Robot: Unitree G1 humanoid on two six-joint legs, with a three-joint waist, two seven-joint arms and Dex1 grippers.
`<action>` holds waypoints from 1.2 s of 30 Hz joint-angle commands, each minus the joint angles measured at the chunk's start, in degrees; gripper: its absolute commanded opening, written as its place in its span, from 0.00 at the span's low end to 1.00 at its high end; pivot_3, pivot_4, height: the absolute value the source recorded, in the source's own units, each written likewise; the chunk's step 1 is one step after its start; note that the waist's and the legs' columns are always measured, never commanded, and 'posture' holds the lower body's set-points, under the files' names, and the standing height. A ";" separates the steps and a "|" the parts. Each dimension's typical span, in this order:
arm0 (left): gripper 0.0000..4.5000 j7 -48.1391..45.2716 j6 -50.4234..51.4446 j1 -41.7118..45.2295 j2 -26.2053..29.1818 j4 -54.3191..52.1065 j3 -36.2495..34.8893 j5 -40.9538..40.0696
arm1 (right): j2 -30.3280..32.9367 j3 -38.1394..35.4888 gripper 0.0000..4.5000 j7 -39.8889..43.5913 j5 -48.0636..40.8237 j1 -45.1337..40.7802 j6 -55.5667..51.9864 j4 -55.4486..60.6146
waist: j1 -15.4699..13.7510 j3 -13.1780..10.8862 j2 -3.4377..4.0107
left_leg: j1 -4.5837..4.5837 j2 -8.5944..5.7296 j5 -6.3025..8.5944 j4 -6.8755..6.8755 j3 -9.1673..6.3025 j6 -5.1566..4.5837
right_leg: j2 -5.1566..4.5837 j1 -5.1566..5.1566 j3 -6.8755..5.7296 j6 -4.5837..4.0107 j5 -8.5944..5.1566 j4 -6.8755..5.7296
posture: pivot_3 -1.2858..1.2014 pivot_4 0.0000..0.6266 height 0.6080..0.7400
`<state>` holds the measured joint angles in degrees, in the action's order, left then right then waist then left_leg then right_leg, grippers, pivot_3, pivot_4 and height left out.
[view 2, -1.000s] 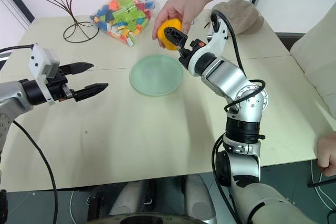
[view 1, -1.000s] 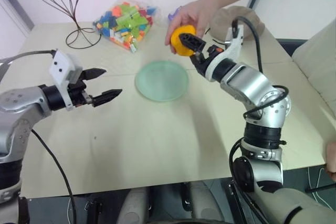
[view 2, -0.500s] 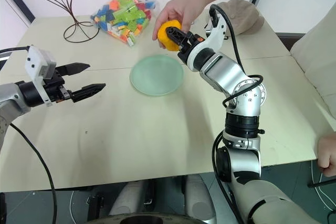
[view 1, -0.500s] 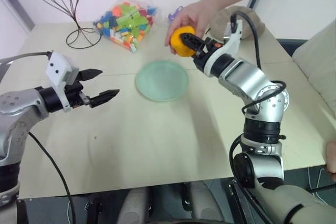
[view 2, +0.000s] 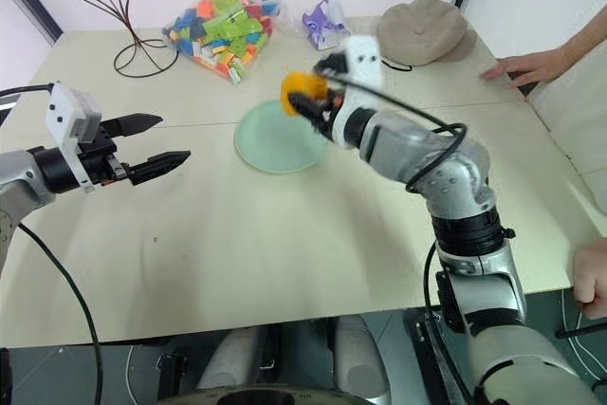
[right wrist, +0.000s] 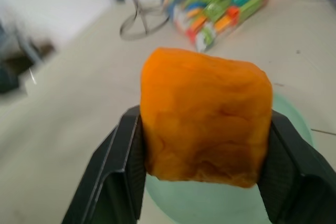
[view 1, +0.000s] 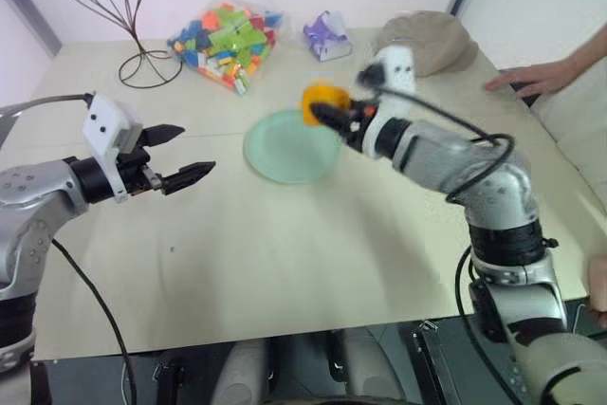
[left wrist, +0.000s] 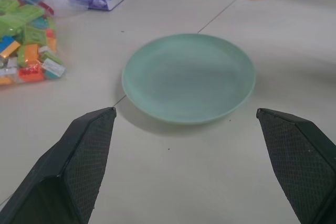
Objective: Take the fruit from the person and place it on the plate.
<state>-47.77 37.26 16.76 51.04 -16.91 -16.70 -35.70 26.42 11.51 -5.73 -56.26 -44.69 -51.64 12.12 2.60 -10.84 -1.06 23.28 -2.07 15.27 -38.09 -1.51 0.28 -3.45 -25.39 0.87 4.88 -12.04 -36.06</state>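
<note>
Handover looks done: the right gripper [right wrist: 202, 182] is pinching the fruit [right wrist: 206, 137] between its two black fingers, squeezed enough that the sides look flattened — so soft, with a slightly wrinkled matte orange skin. The fruit hangs in the air above the far right edge of the plate [view 1: 290, 145], not yet resting on it, so what's left is lowering and letting go over the dish. The person's hand [view 1: 529, 77] lies flat on the table [view 1: 285, 263] at the far right, well apart from the fruit. The plate is round, shallow, pale mint green, smooth with a low rim and nothing on it. The left gripper [view 1: 180, 152] hovers off to the plate's left, fingers spread wide, holding nothing; its finger pads [left wrist: 86, 150] show a fine cross-hatched texture. Table top is plain beige, matte, with a thin seam running across it. At the far side: a crinkly clear bag of toy bricks [view 1: 226, 33] in many colours, a floppy beige hat [view 1: 432, 37], a small purple-and-white packet [view 1: 327, 35] and a thin dark wire stand [view 1: 109, 7] — none in the way of the drop, I'd judge.
</note>
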 commanded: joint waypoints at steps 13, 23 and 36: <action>1.00 1.77 2.66 -2.94 -0.08 -6.34 -4.00 -3.83 | -13.31 8.92 0.47 25.17 36.94 -7.32 27.22 -33.04 | -0.21 -0.01 0.00 | 0.03 -0.04 0.01 0.01 -0.01 0.01 | -0.06 -0.04 0.01 0.00 0.02 0.00 | 0.52 0.24 1.00; 1.00 2.75 3.83 -3.99 -0.65 -8.23 -3.97 -5.17 | -14.58 4.49 0.99 29.36 43.97 -7.88 29.75 -36.04 | -0.16 -0.01 0.00 | 0.02 -0.05 0.00 0.03 -0.03 0.03 | -0.08 -0.05 0.03 -0.01 0.03 -0.02 | 0.52 0.24 1.00; 1.00 0.04 3.13 -4.45 0.69 -6.16 -3.73 -5.25 | 7.72 -10.78 0.99 44.05 29.78 6.37 6.51 8.55 | -1.54 -0.03 0.03 | 0.02 -0.06 0.01 0.06 -0.04 0.02 | -0.12 0.00 0.01 -0.02 0.01 0.05 | 0.52 0.24 1.00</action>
<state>-47.22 41.09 12.01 50.77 -22.57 -18.97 -40.62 31.98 3.81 35.91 -23.28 -39.26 -43.29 14.12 1.06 -10.86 -1.03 23.31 -2.13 15.29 -38.04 -1.55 0.30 -3.56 -25.41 0.88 4.86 -12.03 -36.01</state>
